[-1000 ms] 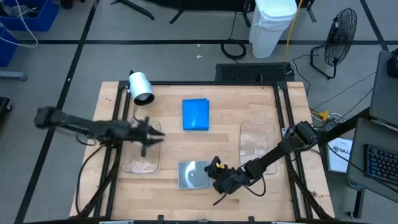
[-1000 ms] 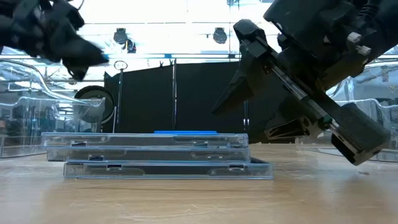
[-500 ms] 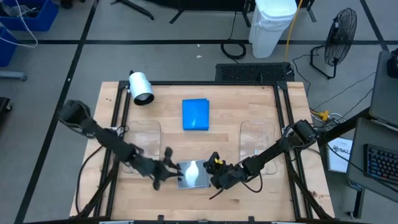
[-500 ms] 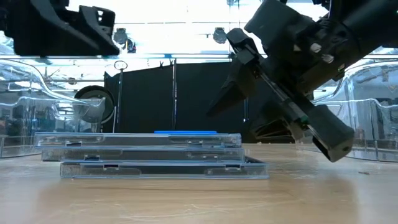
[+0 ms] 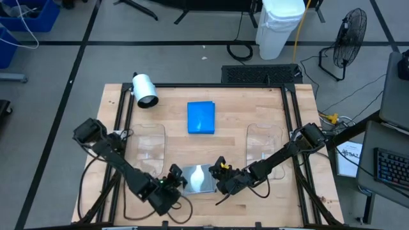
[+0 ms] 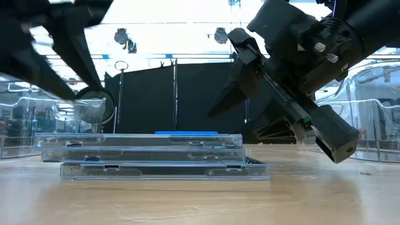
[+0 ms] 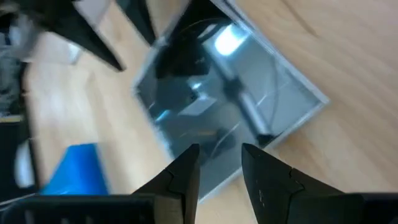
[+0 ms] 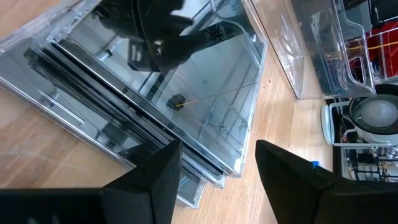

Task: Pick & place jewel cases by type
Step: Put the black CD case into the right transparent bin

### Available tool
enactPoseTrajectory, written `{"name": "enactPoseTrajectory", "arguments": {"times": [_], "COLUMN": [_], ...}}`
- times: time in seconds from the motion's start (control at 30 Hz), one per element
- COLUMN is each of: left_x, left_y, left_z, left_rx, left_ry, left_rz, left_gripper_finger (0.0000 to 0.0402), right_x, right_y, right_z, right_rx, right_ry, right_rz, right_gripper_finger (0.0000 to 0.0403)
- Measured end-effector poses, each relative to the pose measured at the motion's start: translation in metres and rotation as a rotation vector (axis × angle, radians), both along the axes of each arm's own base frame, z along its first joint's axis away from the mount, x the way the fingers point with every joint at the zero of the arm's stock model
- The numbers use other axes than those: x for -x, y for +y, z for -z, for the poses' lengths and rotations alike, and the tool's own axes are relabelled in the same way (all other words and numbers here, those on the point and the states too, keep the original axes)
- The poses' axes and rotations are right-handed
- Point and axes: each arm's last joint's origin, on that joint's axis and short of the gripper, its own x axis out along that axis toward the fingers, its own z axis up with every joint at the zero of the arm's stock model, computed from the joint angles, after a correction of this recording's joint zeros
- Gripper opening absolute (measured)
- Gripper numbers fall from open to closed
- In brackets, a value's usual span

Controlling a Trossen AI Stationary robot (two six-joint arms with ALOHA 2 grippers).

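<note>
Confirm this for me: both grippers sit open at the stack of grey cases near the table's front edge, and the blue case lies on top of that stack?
Not quite. The blue case lies alone further back on the table, apart from the stack of grey cases, as the high view shows. The left gripper and right gripper do flank the stack, open.

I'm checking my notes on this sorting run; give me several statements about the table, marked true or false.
1. The clear cases lie in a stack of three. True.
2. The blue case lies on top of that stack. False: it lies apart, farther back on the table.
3. The left gripper holds a case. False: its fingers are open and empty, beside the stack.
4. The right gripper is open, at the stack's other side. True.
5. Both clear trays hold cases. False: no case shows in either.
</note>
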Motion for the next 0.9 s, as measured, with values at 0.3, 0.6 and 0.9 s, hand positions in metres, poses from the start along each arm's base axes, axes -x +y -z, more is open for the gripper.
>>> {"name": "enactPoseTrajectory", "arguments": {"times": [0.3, 0.6, 0.9], "left_x": [0.005, -0.004, -0.011], "left_y": [-0.007, -0.010, -0.016], "left_z": [0.033, 0.060, 0.057], "left_rx": [-0.091, -0.267, -0.213], "left_ry": [0.136, 0.078, 0.009], "left_rz": [-0.020, 0.013, 0.036], "left_gripper_finger": [0.0124, 0.0124, 0.0124], "right_x": [0.000, -0.001, -0.002], "right_y": [0.000, 0.000, 0.001], "right_z": [-0.001, -0.001, -0.002], "right_rx": [-0.004, -0.004, -0.016], "right_ry": [-0.007, -0.011, -0.032], "right_rz": [0.000, 0.002, 0.002], "right_gripper_finger": [0.0196, 0.0196, 0.0196]}}
